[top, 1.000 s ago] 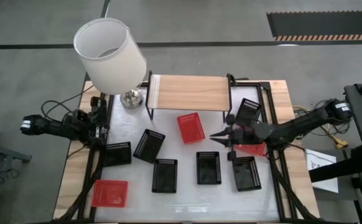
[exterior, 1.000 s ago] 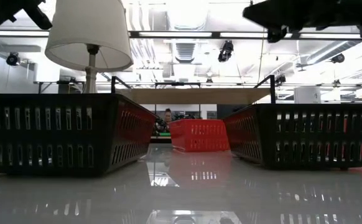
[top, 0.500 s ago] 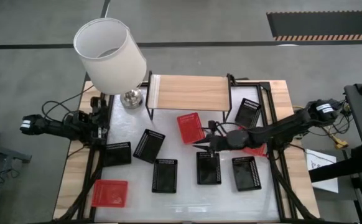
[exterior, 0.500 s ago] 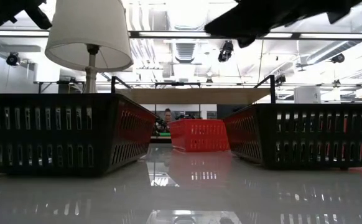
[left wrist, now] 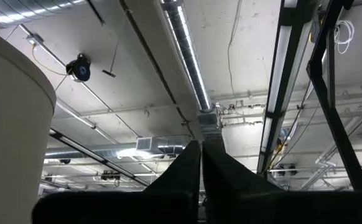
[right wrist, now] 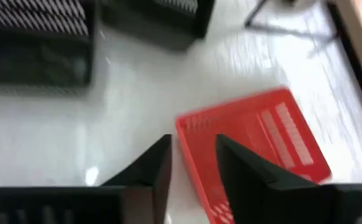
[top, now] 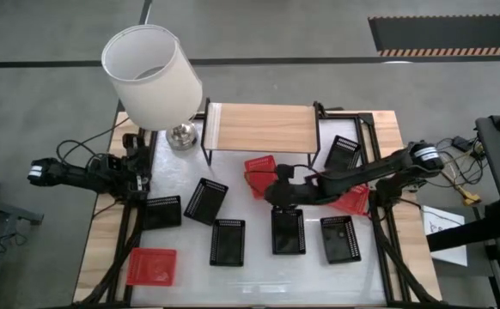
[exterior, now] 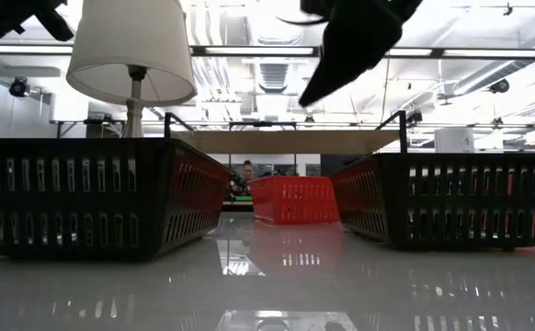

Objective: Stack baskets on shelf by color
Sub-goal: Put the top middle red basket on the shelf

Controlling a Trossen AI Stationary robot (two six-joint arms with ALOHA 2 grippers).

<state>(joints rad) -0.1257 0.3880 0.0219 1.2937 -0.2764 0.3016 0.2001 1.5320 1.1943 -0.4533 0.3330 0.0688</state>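
Right hand [right wrist: 190,163] hangs over the middle of the surface [top: 250,270], just before the shelf [top: 260,126], fingers parted well above a red basket [top: 261,174], not clamped on it. Left hand [left wrist: 201,165] clenched, empty, parked at the surface's left edge beside the lamp [top: 152,75].

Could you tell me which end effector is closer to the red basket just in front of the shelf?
The right end effector hangs directly over the red basket; the left end effector waits at the table's left edge.
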